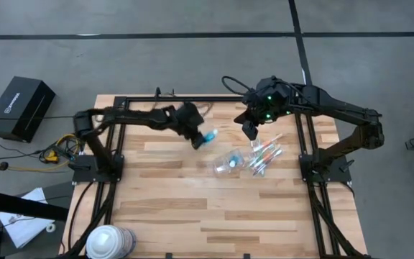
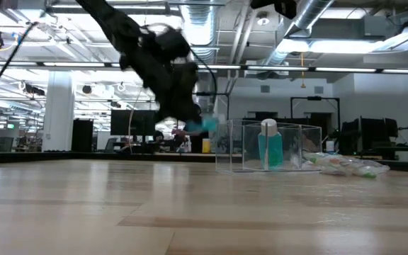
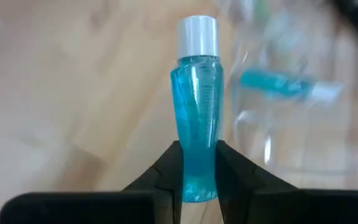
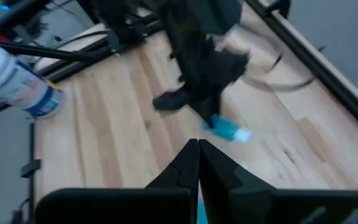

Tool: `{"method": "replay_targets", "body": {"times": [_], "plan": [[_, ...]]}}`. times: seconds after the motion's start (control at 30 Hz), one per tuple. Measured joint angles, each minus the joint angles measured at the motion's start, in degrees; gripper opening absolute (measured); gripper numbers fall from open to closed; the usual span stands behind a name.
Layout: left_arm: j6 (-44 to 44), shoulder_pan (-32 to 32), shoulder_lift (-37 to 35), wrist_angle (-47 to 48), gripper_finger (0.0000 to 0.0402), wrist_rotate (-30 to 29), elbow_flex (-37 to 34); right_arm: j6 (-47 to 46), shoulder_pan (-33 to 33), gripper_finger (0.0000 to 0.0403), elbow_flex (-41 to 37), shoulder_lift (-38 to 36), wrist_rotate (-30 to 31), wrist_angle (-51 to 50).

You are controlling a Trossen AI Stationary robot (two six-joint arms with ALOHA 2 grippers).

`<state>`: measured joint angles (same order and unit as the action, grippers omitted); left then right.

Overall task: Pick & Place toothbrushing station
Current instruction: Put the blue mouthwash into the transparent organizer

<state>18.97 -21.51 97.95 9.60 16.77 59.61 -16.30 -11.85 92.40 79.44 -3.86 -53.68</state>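
Above the table (image 1: 164, 216), the left gripper (image 1: 202, 139) has its fingers clamped on the blue tube (image 3: 197, 118), carried clear near the cup (image 1: 230, 162). Brushes (image 1: 266, 155) lie beside the cup, unplaced. Right gripper (image 1: 250, 129) hovers closed, empty. Judged: placement barely begun.

Two dark arms work at one wooden table (image 1: 192, 208), each ending in one gripper: the left gripper (image 1: 198, 140) and the right gripper (image 1: 250, 130). There are two blue tubes with white ends: one (image 1: 208, 136) left of the single clear cup (image 1: 228, 162), and another (image 2: 270, 144) inside that cup. A small pile of toothbrushes (image 1: 264, 155) lies right of the cup, too tangled to count. One white-and-blue tub (image 1: 108, 241) stands at the near left corner.
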Motion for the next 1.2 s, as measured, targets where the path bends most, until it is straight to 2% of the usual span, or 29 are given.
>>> {"method": "replay_targets", "body": {"times": [0.27,0.47,0.57,0.67,1.0,1.2], "plan": [[-7.84,0.88,-17.63,-3.71,0.0057,-4.92,0.13,-0.17,-4.38,0.0000,0.00,0.07,-7.20,3.97],[-7.06,4.69,-25.94,-3.77,0.0057,-10.19,0.20,0.34,-7.89,0.0000,0.04,1.26,-14.43,12.84],[-6.25,7.03,-27.13,-3.98,0.0057,-12.06,0.26,0.25,-8.80,0.0005,-0.14,1.94,-18.12,16.08],[-5.30,9.13,-26.92,-3.67,0.0058,-13.53,0.24,-1.30,-8.80,0.0020,0.10,3.32,-19.10,19.06],[-4.82,11.88,-24.54,-4.82,0.0058,-14.00,0.32,-3.87,-6.40,0.0128,-0.08,7.28,-21.75,20.13],[-4.97,11.88,-24.61,-4.09,0.0058,-14.02,0.20,-4.72,-5.51,0.0141,0.00,8.78,-21.82,21.12]]}}
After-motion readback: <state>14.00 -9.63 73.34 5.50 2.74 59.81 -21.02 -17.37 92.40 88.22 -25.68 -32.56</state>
